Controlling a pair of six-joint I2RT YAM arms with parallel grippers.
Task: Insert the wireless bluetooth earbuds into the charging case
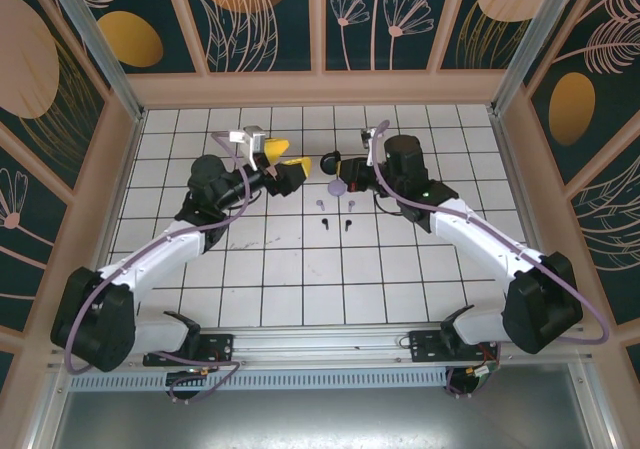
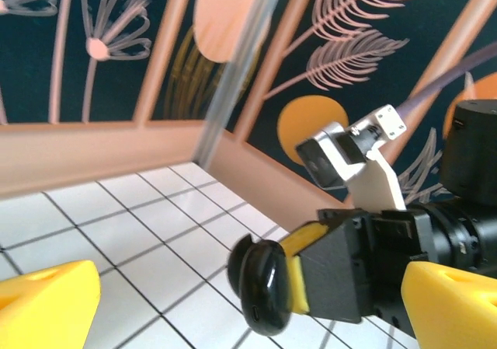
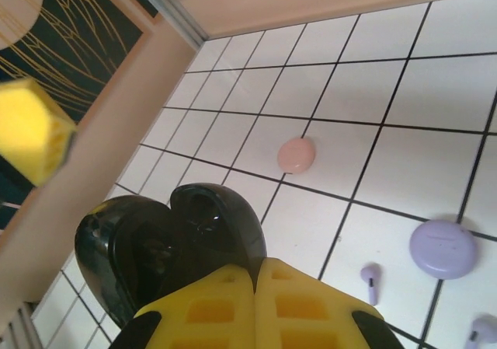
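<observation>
Black charging case gripped; black earbuds loose on the worktop
Your right pincer is clenched on the open case; your left pincer stands released and empty. The black pair lies at frame centre, just below the lilac earbuds: probably feather-light, hard, slippery, so pinch one gently across its stem.

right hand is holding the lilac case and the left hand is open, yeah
No: the right hand is shut on the black case, as the right wrist view shows; the lilac case lies on the table. The left hand is open.
</observation>
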